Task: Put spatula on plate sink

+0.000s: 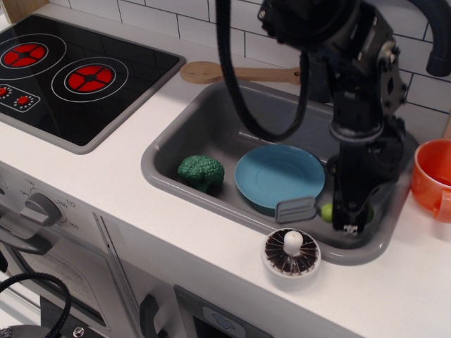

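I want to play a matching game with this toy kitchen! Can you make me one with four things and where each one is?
Things:
1. broccoli
2. blue plate
3. orange cup
4. wooden spoon

Places:
A. on the counter, right of the sink
B. on the counter behind the sink
C. in the sink, left part
D. in the sink, middle

Pairs: 1-C, 2-D, 3-A, 4-B

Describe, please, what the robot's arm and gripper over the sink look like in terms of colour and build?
The arm is matte black, built of blocky, bolted segments with small silver screws and a reddish patch near the wrist. A thick black ribbed cable loops down beside it. The gripper is also black, narrow, with slim fingers.
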`<state>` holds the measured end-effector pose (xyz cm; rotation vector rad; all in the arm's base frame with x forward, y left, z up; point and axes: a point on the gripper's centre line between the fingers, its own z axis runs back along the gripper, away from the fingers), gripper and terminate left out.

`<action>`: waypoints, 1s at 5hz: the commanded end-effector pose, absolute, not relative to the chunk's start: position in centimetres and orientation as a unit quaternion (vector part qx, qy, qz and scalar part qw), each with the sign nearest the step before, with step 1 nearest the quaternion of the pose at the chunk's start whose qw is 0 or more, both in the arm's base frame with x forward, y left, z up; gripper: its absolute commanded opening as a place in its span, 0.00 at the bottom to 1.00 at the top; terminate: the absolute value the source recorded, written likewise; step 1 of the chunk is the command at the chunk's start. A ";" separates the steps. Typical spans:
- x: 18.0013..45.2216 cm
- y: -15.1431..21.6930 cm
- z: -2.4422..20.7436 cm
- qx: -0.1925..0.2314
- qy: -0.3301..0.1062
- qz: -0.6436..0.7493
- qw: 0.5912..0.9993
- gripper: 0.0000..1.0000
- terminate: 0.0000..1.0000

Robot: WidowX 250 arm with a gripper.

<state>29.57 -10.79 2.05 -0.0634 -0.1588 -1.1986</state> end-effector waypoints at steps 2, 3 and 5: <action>33.7 -6.2 3.0 0.049 -0.110 -0.526 0.842 0.00 0.00; 34.3 -5.0 3.0 0.052 -0.117 -0.537 0.834 0.00 0.00; 33.6 -4.0 2.1 0.053 -0.127 -0.582 0.802 0.00 0.00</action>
